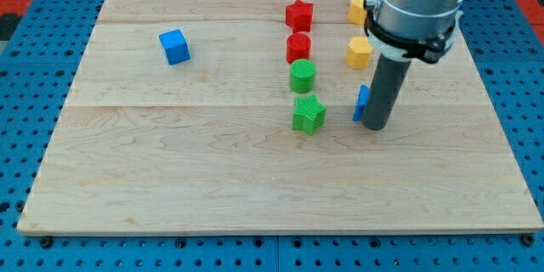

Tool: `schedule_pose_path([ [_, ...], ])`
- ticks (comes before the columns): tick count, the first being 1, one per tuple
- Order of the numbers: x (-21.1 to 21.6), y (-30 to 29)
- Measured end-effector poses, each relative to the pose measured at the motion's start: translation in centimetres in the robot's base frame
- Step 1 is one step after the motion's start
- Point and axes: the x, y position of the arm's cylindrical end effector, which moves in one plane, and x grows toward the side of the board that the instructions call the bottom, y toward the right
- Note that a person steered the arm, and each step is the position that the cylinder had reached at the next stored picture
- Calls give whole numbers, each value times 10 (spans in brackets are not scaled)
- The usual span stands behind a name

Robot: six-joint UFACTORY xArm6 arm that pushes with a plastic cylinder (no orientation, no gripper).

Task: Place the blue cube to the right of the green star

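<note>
The blue cube point(174, 47) sits at the view's upper left of the wooden board point(170, 178), far to the left of the green star point(308, 114). The green star lies near the board's middle. My tip point(376, 126) stands to the right of the green star, a block's width away from it. A second blue block point(361, 104), its shape unclear, is partly hidden behind the rod and touches its left side.
A red star point(298, 14), a red cylinder point(298, 48) and a green cylinder point(302, 76) form a column above the green star. A yellow hexagon point(359, 52) and another yellow block point(357, 10), partly hidden by the arm, lie at the upper right.
</note>
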Motion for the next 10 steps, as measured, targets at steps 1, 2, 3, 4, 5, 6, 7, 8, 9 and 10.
schedule_pose_path([
  [1,-18,0],
  [2,-27,0],
  [3,16,17],
  [4,96,-4],
  [5,104,-131],
  [6,39,-248],
  [7,-48,-306],
  [8,-126,-345],
  [9,-176,-339],
  [10,-130,-274],
])
